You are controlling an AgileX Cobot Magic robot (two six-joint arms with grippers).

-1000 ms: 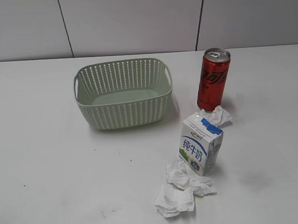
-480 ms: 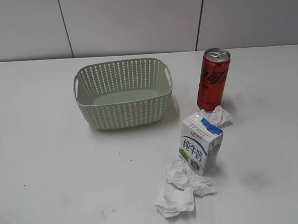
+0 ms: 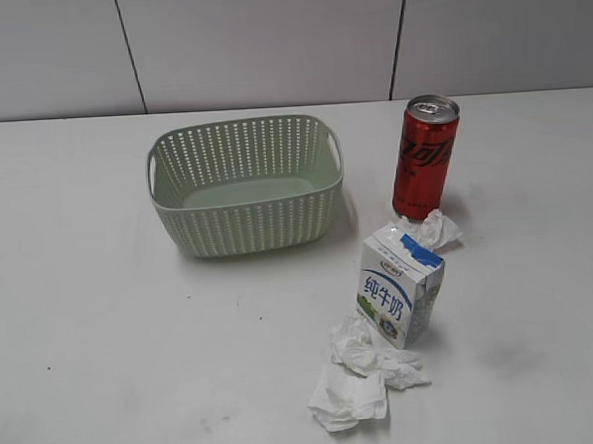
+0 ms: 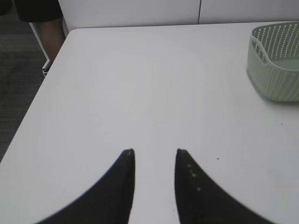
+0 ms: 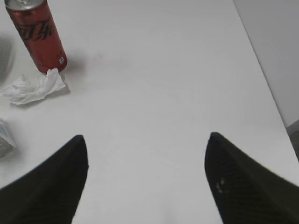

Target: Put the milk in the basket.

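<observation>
The milk carton point(image 3: 399, 288), white with blue band and characters, stands upright on the white table, right of centre. Only its corner shows at the left edge of the right wrist view point(image 5: 4, 142). The pale green basket point(image 3: 247, 220) sits behind and to the left of it, empty; its end shows in the left wrist view point(image 4: 275, 70). Neither arm shows in the exterior view. My left gripper point(image 4: 154, 151) is open and empty over bare table, left of the basket. My right gripper point(image 5: 145, 137) is wide open and empty, right of the carton.
A tall red can point(image 3: 424, 158) stands behind the carton, also in the right wrist view point(image 5: 37, 35). Crumpled white tissues lie by the can point(image 3: 434, 228) and in front of the carton point(image 3: 360, 383). The table's left edge point(image 4: 32, 107) and right edge point(image 5: 266, 79) show.
</observation>
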